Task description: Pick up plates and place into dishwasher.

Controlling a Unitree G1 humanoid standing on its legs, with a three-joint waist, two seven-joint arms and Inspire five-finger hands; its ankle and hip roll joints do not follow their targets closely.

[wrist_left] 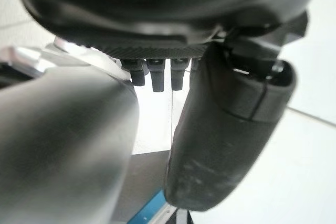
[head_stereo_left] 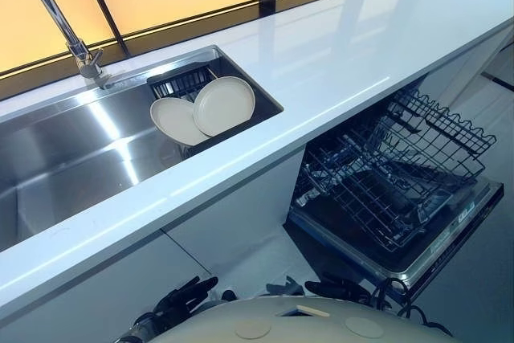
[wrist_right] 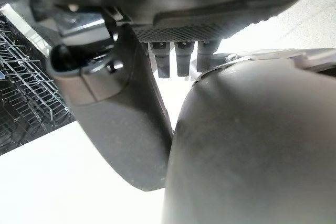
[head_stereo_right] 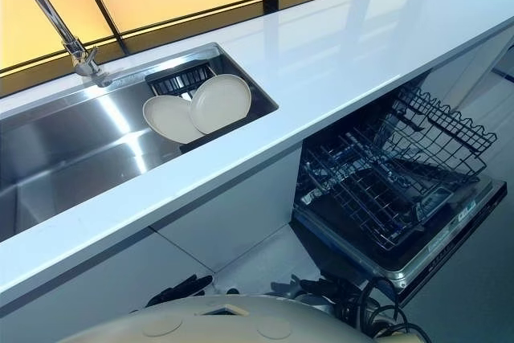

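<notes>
Where plates (head_stereo_left: 225,104) lean, sink (head_stereo_left: 72,158) walls surround.

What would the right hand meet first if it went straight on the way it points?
Probably the white floor: the right hand points there, the dishwasher rack lying aside. Depth is unclear.

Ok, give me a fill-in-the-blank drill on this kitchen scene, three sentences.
1. ____ plates wait to be picked up.
2. Both rest in the ____, not on the counter.
3. The dishwasher door is ____.

Missing words: two; sink; open.
</notes>
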